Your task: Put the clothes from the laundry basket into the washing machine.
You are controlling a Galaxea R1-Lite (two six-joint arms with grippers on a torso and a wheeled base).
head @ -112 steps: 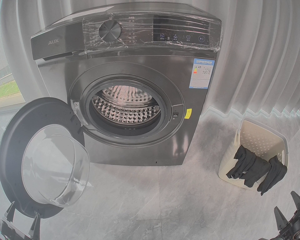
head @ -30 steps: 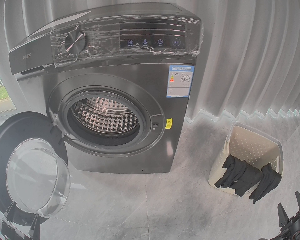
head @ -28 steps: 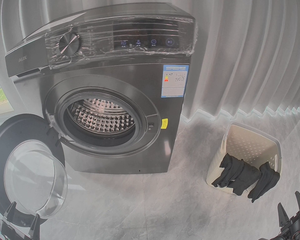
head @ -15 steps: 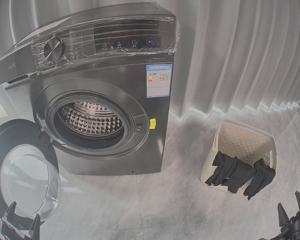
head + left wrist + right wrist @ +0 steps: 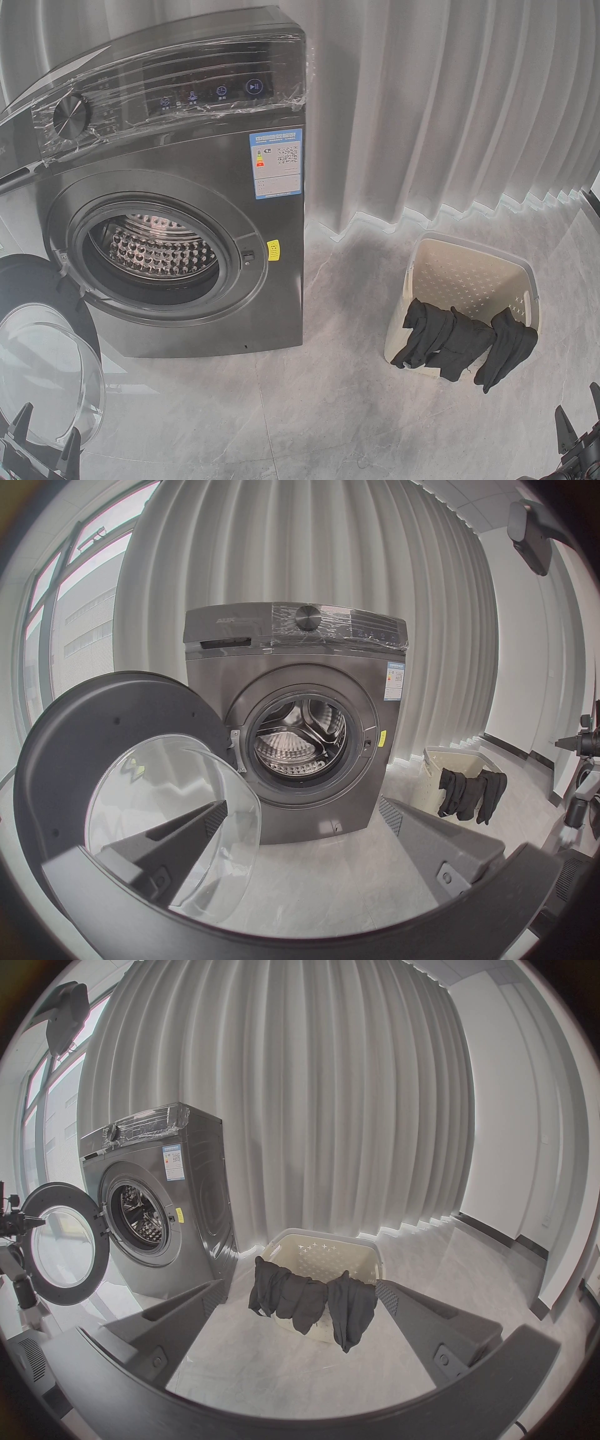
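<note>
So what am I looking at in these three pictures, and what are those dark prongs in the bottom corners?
This is a two-armed robot on wheels. One picture looks down from a camera on its head; the other two come from cameras on its wrists. The prongs are the left fingers and right fingers, both open, holding nothing. On the floor stands a washing machine, its round door swung open, no clothes visible in the drum. To the robot's right sits a laundry basket with black clothes draped over its near rim. They belong in the drum.
</note>
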